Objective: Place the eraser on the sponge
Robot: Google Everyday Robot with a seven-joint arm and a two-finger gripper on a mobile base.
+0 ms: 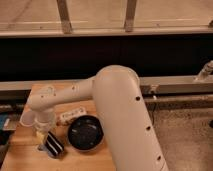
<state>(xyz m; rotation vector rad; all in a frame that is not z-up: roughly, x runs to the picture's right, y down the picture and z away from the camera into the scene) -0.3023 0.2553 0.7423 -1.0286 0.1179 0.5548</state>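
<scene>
The end of my gripper, a black block with white stripes, sits tilted just above the wooden table [25,157] near its front left. My gripper [43,141] hangs from the white arm [117,115] and is part open. I cannot make out the sponge. A bluish patch [4,121] shows at the left frame edge, beyond the table's side, and I cannot tell what it is.
A black bowl [85,132] stands right of the gripper, close to it. A white labelled tube [70,116] lies behind the bowl. A translucent white cup [26,118] stands left of the gripper. A dark rail and wall run behind the table.
</scene>
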